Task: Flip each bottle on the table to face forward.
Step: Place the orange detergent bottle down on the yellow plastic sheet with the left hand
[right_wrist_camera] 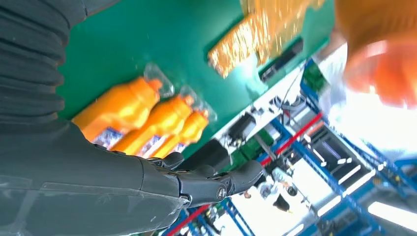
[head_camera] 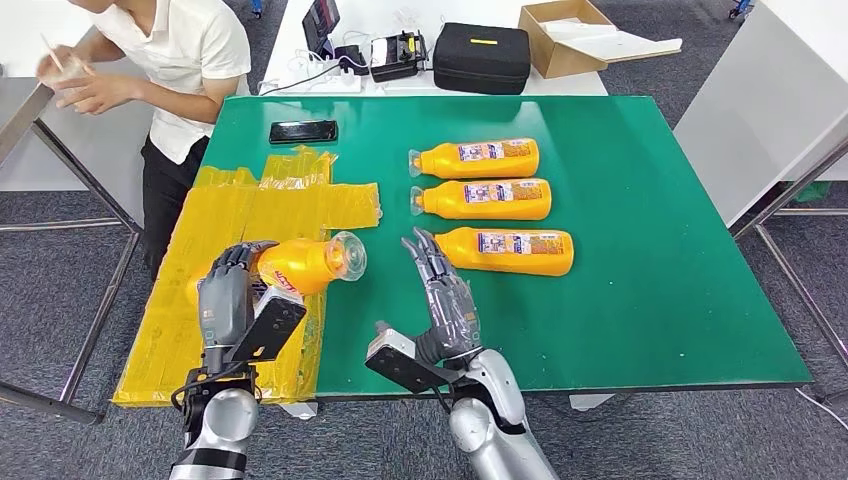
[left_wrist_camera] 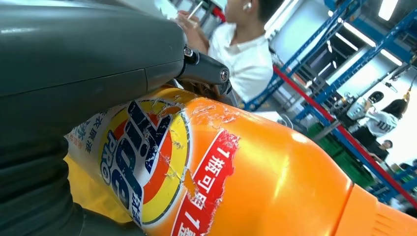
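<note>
My left hand [head_camera: 228, 285] grips an orange detergent bottle [head_camera: 305, 265] lifted above the yellow sheet, its clear cap toward the right. In the left wrist view the bottle's [left_wrist_camera: 236, 172] front label with red and blue print faces the camera, under my left hand [left_wrist_camera: 83, 54]. My right hand [head_camera: 443, 292] is open, fingers straight, just right of the held bottle. Three more orange bottles lie in a row on the green table: far [head_camera: 478, 158], middle [head_camera: 484, 199] and near [head_camera: 510, 249], caps to the left. The right wrist view shows the same three bottles [right_wrist_camera: 147, 118] beyond my right hand [right_wrist_camera: 196, 184].
A crumpled yellow sheet [head_camera: 250, 210] covers the table's left part. A black phone [head_camera: 303, 131] lies near the far edge. A person in a white shirt [head_camera: 190, 60] stands at the far left corner. A black case [head_camera: 481, 57] and cardboard box [head_camera: 565, 35] sit on the white table behind.
</note>
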